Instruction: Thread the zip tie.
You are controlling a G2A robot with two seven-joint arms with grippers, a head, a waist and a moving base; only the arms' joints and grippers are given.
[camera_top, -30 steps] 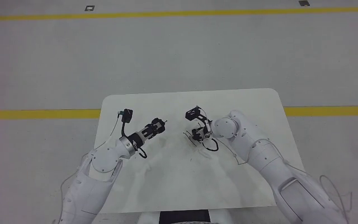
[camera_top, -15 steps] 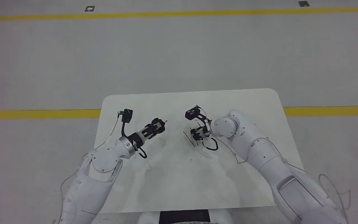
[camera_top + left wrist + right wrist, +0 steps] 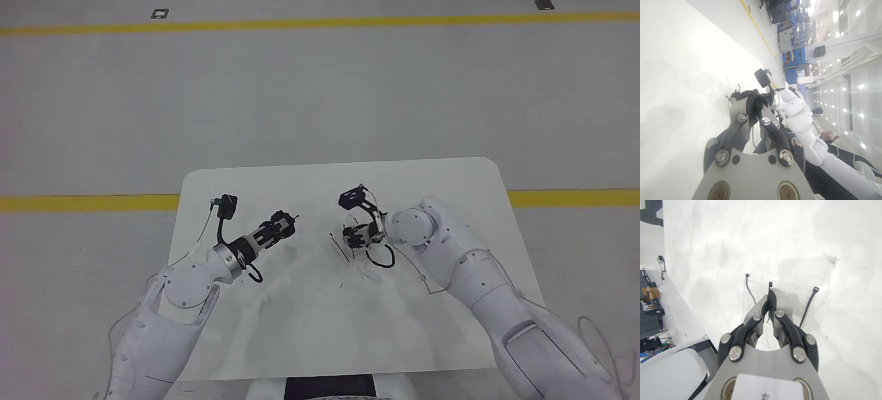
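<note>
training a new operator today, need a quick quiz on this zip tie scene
1. What is the right gripper shut on? A a zip tie B a cloth C nothing
2. Fill in: ____ loose zip ties lie on the table beside the held one.
3. True or false: both loose zip ties are closed into loops.
Key: 1 A; 2 two; 3 false.
</note>
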